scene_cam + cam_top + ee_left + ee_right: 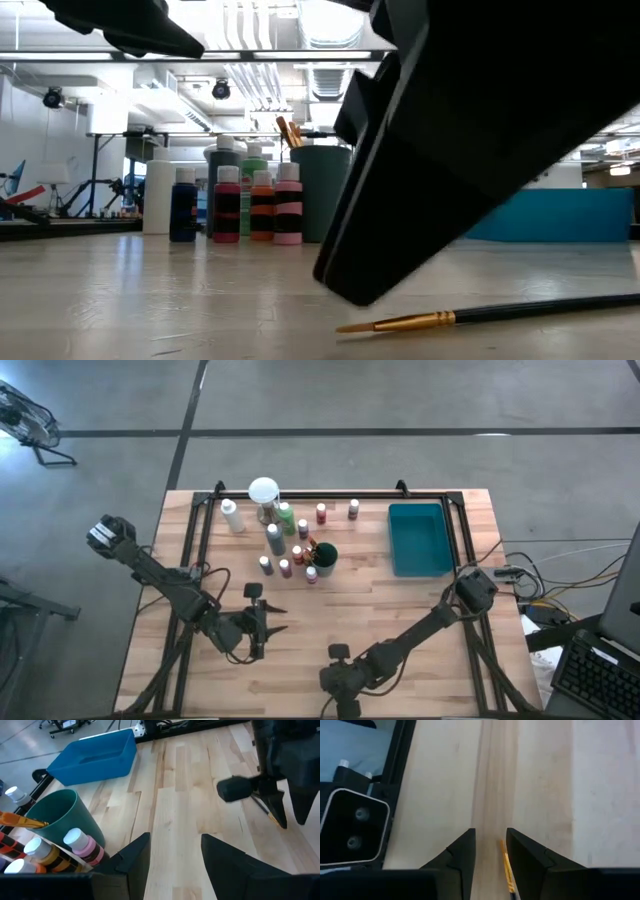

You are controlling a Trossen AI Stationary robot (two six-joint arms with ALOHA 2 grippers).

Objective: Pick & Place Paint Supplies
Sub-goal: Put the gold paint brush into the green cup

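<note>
A thin dark brush (500, 312) with a gold ferrule lies flat on the wood near the table's front edge. My right gripper (491, 840) points down at the table there and is open. The brush's ferrule (507, 867) lies in the gap, close by one finger. My left gripper (172, 845) hangs open above the table's near left and holds nothing. Several small white-capped paint bottles (290, 545) stand around a green cup (323, 557) that holds more brushes. My right gripper comes at the brush from above, slanting down, and its fingers stand either side of the ferrule end (507, 867). I cannot tell whether a finger touches the brush. The brush lies flat on the table.
A teal tray (420, 538) sits at the far right. A round white-topped object (263, 490) and a white bottle (232, 515) stand at the far left. A black frame runs along the table's far and side edges. A camera box (355, 827) stands at the near edge.
</note>
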